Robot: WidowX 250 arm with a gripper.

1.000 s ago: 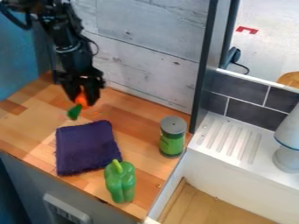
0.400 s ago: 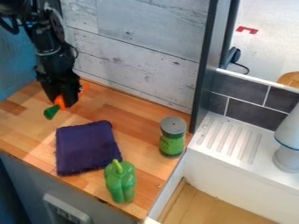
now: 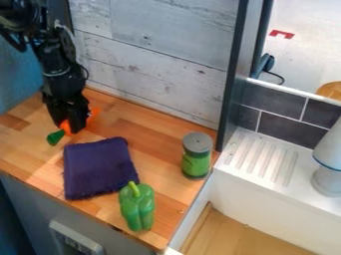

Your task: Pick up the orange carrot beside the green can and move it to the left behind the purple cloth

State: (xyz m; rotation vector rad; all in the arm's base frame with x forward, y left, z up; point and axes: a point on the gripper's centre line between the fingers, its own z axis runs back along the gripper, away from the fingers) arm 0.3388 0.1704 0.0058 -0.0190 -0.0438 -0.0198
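Note:
The black gripper (image 3: 71, 130) hangs at the counter's left part, behind the folded purple cloth (image 3: 100, 168). It is shut on an orange carrot (image 3: 65, 126), whose green top (image 3: 55, 137) points toward the front left. The carrot's orange end shows on the other side of the fingers. A green pepper (image 3: 137, 206) stands at the cloth's front right corner. Farther right is a green can with a grey lid (image 3: 197, 155).
The wooden counter (image 3: 160, 130) meets a grey plank wall (image 3: 153, 55) at the back. On the right are a white sink with a ridged ledge (image 3: 261, 158), a dark post (image 3: 234, 64) and a white and blue object (image 3: 328, 164).
Over the last second the gripper has moved left and lower in the view, carrying the carrot. The cloth, pepper and can have stayed where they were.

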